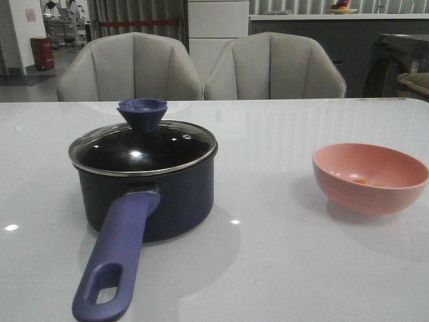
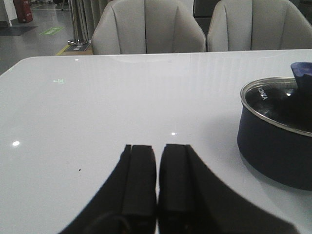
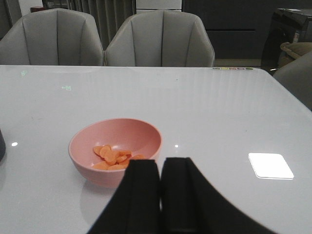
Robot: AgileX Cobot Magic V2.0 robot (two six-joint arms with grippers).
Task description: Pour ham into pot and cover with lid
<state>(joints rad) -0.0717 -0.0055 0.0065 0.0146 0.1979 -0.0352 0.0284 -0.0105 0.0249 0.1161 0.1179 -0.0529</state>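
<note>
The dark navy pot (image 1: pixel 147 194) stands left of centre on the white table, its long blue-purple handle (image 1: pixel 117 258) pointing toward the front edge. The glass lid (image 1: pixel 144 147) with its blue-purple knob (image 1: pixel 142 113) rests on the pot. Orange ham slices (image 3: pixel 113 157) lie in the pink bowl (image 3: pixel 117 148) on the right side (image 1: pixel 370 178). My left gripper (image 2: pixel 157 148) is shut and empty, left of the pot (image 2: pixel 275 136). My right gripper (image 3: pixel 160 163) is shut and empty, just short of the bowl. Neither gripper shows in the front view.
Two grey chairs (image 1: pixel 201 67) stand behind the table's far edge. A flat white rectangular pad (image 3: pixel 270 165) lies on the tabletop to the right of the bowl. The white table (image 1: pixel 268 134) has bare surface between pot and bowl.
</note>
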